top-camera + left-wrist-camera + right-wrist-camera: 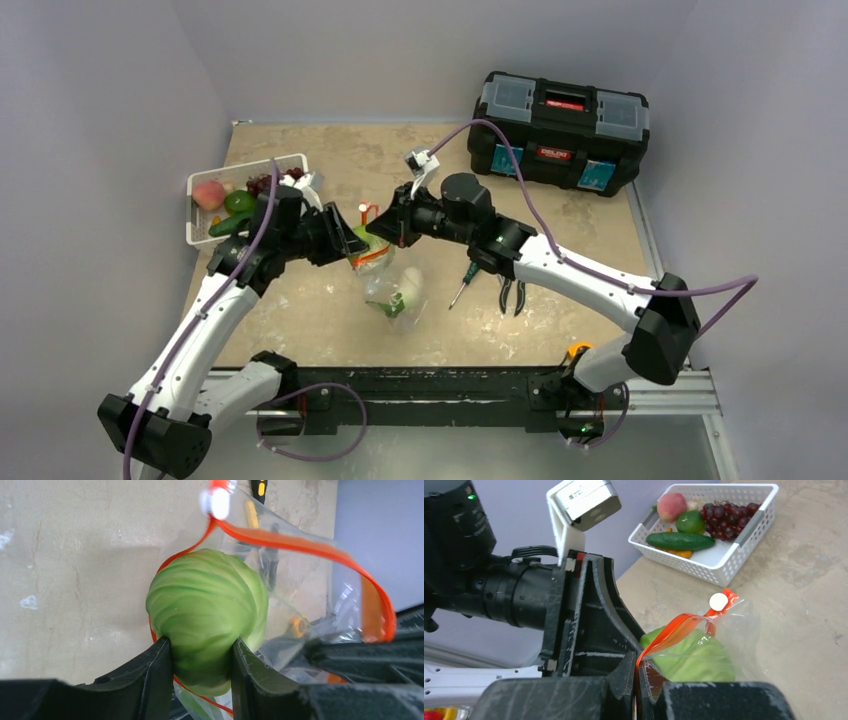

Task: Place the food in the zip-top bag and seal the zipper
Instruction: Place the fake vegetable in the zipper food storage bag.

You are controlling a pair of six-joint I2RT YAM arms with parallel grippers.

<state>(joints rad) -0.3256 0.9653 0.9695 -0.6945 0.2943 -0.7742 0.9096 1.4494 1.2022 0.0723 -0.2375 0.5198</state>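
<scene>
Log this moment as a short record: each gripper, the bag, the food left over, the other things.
left gripper: shut on cabbage, which sits in the bag's mouth
right gripper: shut on the mouth edge of the zip-top bag
zipper: unsealed, looped around the cabbage
basket: peach, green round fruit, grape bunch, cucumber
table: screwdriver, pliers, toolbox

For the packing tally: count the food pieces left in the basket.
6 in the basket: peach in a corner, pale piece and grapes beside it, green fruit in the middle, cucumber alongside, orange piece under it. More may be hidden.
</scene>
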